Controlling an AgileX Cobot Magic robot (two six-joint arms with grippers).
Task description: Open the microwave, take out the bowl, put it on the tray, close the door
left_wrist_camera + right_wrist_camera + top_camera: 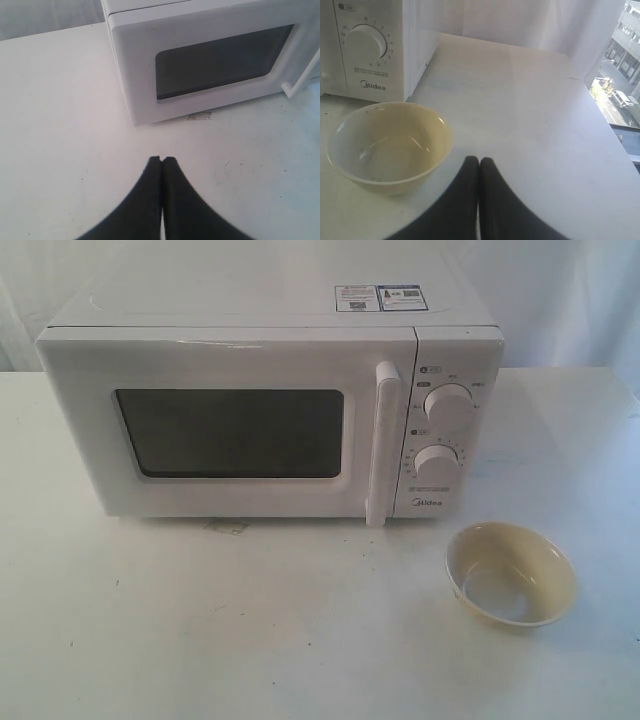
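The white microwave (270,410) stands at the back of the table, its door (230,430) shut, the bar handle (383,445) upright beside the two knobs. A cream bowl (510,573) sits upright and empty on the bare table, in front of the knob panel and to its right. No tray shows in any view. In the left wrist view my left gripper (162,159) is shut and empty over the table, facing the microwave (210,55). In the right wrist view my right gripper (479,160) is shut and empty, above the table, well short of the bowl (390,147). Neither gripper shows in the exterior view.
A small scrap or label (226,527) lies on the table under the microwave's front edge. White curtains hang behind the table. In the right wrist view the table's right edge (615,140) runs along a window onto the street.
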